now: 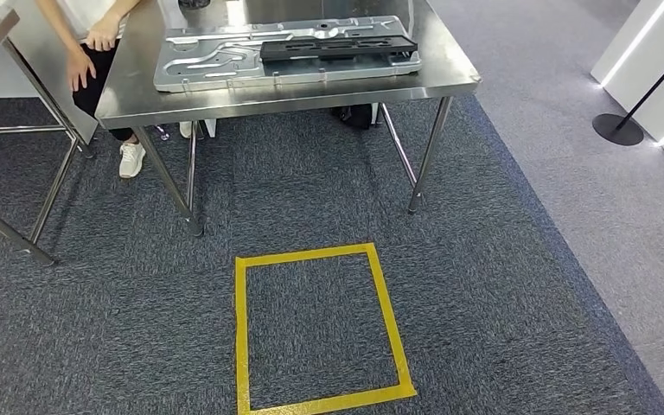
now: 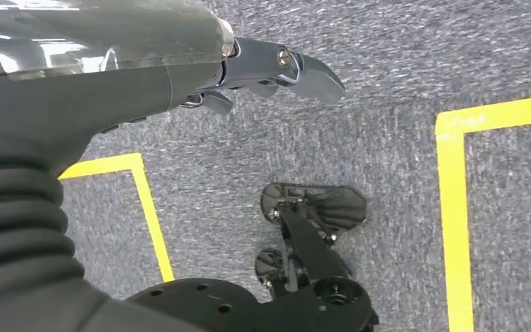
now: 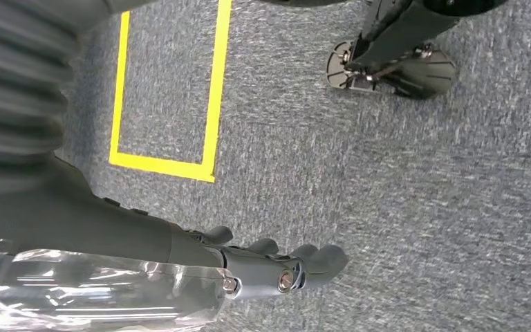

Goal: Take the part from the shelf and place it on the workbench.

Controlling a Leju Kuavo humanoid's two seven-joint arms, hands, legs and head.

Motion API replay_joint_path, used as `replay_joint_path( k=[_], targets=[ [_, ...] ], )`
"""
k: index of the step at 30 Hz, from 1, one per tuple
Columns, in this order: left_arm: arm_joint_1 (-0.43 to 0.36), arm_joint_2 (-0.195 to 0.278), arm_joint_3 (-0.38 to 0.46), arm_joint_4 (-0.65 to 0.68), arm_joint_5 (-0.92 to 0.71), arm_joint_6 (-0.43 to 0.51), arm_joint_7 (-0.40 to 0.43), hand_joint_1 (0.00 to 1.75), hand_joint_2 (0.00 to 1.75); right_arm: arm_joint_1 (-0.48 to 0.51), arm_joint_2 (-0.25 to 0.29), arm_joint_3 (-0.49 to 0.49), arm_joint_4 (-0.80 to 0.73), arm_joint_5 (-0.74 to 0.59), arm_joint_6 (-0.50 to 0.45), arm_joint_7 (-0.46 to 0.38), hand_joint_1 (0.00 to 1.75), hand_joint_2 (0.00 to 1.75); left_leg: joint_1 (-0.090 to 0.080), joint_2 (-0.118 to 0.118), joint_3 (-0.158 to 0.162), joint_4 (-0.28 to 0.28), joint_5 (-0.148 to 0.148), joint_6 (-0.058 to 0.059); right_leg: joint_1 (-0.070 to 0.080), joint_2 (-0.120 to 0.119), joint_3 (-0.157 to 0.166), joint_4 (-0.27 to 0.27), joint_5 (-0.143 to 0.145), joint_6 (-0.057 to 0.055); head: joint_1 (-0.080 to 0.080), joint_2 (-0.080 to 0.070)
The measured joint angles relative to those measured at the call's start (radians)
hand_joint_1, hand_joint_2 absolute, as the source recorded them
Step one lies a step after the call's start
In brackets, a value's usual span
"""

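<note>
A steel workbench (image 1: 450, 82) stands ahead at the top of the head view. On it lies a large silver stamped metal plate (image 1: 216, 56), and a long black part (image 1: 337, 47) rests across the plate's right half. My left hand (image 2: 269, 69) hangs over the grey carpet with its fingers stretched out and nothing in them. My right hand (image 3: 276, 266) also hangs above the carpet, fingers loosely extended and holding nothing.
A person (image 1: 95, 43) sits at the bench's left end, one hand hanging by the table leg. A yellow tape square (image 1: 240, 328) marks the carpet before the bench. Another steel frame (image 1: 17, 233) stands at the left. A stanchion base (image 1: 618, 128) sits at the right.
</note>
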Motion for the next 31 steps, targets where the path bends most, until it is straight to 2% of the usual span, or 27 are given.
replay_joint_path(
  k=[4,31],
  targets=[
    [0.014,0.001,-0.067,-0.001,0.07,0.006,0.024,0.0,0.0,0.013,-0.009,0.052,-0.008,-0.079,0.002,0.011,0.0,0.0,0.002,0.0,0.0,0.0,0.001,-0.002,0.0,0.0,-0.001,0.002,0.0,-0.001,0.0,0.0],
    [0.117,0.024,-0.623,-0.074,0.547,0.05,0.193,0.0,0.0,0.106,-0.059,0.472,-0.092,-0.615,0.035,0.065,0.0,0.0,0.003,0.0,-0.001,0.0,0.002,-0.002,0.0,0.0,-0.001,0.002,0.001,-0.003,0.0,0.0]
  ],
)
